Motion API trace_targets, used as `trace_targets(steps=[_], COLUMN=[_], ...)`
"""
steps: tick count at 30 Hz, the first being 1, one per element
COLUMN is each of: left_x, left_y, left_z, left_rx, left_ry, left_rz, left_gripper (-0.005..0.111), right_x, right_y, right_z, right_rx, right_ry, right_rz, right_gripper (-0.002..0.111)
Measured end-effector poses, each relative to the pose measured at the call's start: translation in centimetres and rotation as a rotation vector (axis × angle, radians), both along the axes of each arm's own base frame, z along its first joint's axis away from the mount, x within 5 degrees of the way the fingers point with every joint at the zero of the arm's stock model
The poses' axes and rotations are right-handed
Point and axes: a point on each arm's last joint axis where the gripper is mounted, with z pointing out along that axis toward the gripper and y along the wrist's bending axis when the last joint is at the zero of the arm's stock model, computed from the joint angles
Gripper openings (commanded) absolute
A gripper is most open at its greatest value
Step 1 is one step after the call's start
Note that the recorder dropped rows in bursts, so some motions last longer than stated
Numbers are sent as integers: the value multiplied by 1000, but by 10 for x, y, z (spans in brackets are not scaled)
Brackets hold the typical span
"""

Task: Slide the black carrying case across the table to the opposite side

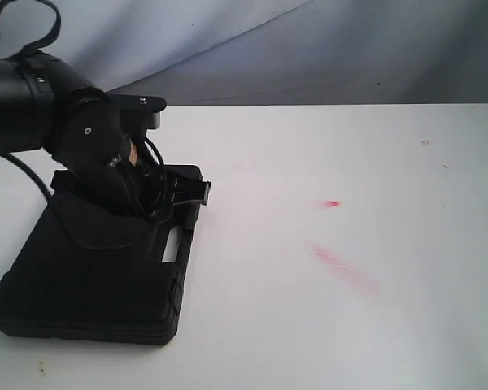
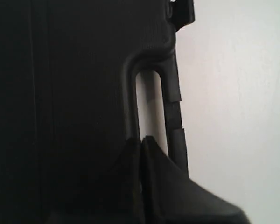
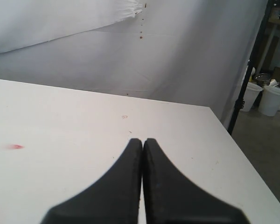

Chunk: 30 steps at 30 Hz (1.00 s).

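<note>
Looking at the exterior view, we find the black carrying case (image 1: pixel 89 276) lying flat on the left part of the counter (image 1: pixel 366 325). Its handle slot (image 1: pixel 171 244) is on the edge that faces the wide white surface to the right. The long axis of the case runs from the near edge of the counter toward the far one. The slide to the opposite side therefore goes across this axis, toward the red smears (image 1: pixel 342 264).

The left tool (image 2: pixel 141 140) has its two fingers pressed together with nothing between them. Its tip stands at one end of the handle slot, on the handle side of the case. We cannot tell surely from the wrist view if the tip touches the plastic or only hangs just above it.

The right tool (image 3: pixel 143 141) is also closed on nothing. It looks over bare counter and does not appear in the exterior view.

We judge that the left arm is the nearer one, and that its tip at the slot can draw the case sideways to the right.
</note>
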Motion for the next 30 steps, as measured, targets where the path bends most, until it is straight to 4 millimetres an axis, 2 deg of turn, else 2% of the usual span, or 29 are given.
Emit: trace_targets(steps=[10, 17, 20, 27, 30], left_x=[9, 12, 14, 17, 17], left_y=[-22, -25, -27, -28, -27], left_z=[-6, -18, -21, -20, -20], left_rx=[-84, -79, -86, -99, -91], left_ry=[103, 124, 112, 77, 73], left_rz=[-51, -61, -64, -71, -76], left_gripper=[1, 2, 10, 50, 52], right_x=[0, 0, 0, 0, 0], right_y=[0, 0, 0, 0, 0], right_z=[0, 0, 0, 0, 0], right_rx=[0, 0, 0, 0, 0], right_ry=[0, 0, 0, 0, 0], right_rz=[0, 0, 0, 0, 0], right_gripper=[0, 0, 0, 0, 0])
